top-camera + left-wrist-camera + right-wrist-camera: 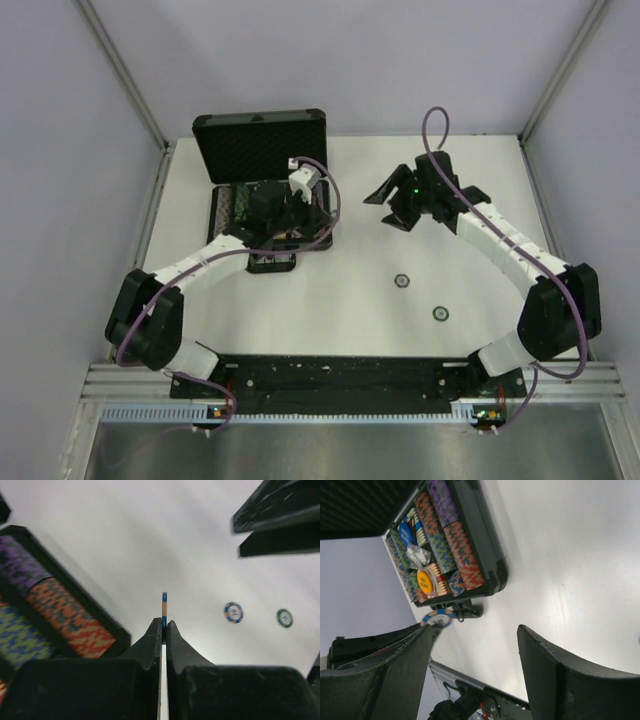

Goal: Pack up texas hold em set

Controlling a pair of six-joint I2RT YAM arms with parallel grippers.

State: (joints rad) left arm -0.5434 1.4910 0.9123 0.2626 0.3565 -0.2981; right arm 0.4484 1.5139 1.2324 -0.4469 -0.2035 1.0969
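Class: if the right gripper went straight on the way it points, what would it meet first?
Probably the open black briefcase, seen between the right gripper's open jaws; the bare white table top lies off to one side. Depth is unclear.

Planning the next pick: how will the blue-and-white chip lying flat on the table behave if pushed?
Lying flat on the smooth table, the blue-and-white chip likely slides rather than tips. Thin and round, it probably feels rigid, and on edge may roll.
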